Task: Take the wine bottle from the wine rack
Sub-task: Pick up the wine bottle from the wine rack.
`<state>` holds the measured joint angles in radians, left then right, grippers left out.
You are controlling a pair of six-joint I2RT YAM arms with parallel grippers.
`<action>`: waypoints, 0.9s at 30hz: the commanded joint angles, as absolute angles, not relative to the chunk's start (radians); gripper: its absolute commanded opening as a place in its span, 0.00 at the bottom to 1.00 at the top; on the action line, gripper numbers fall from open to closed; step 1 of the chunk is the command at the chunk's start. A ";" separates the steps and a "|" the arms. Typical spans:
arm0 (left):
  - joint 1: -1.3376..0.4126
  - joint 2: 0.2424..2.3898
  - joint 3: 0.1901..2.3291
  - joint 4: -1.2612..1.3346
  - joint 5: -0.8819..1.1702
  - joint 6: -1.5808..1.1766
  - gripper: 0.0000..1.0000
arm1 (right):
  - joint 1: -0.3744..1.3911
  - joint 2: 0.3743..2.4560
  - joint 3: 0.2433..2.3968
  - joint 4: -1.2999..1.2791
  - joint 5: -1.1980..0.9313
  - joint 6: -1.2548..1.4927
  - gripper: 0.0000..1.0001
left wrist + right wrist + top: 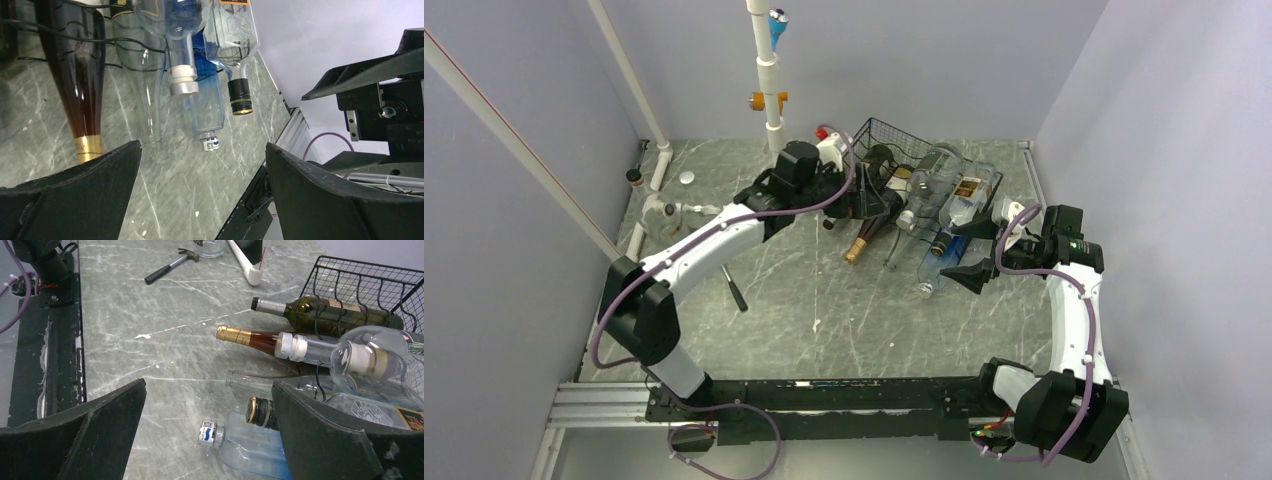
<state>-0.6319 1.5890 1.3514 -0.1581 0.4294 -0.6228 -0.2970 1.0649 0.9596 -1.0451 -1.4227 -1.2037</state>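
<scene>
Currently: wine bottle (250, 336), amber glass, gold foil; lies in rack (360, 263) bottom row, top view 1 o'clock, neck out toward 7. Prob. heavy, rigid, slick, breakable; grip neck/shoulder. Left claw (202, 150), right claw (209, 385): both spread, empty.

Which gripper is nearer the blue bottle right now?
Right. The right gripper sits just beside the blue bottle; the left gripper is at the left end of the wine rack, several bottles away.

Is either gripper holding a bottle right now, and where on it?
Nothing is held: the left gripper and the right gripper both stand open, empty.
</scene>
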 commanded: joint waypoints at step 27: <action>-0.709 1.980 1.704 -0.046 0.291 -0.673 0.99 | -0.303 1.060 0.966 -1.000 -1.450 -1.205 1.00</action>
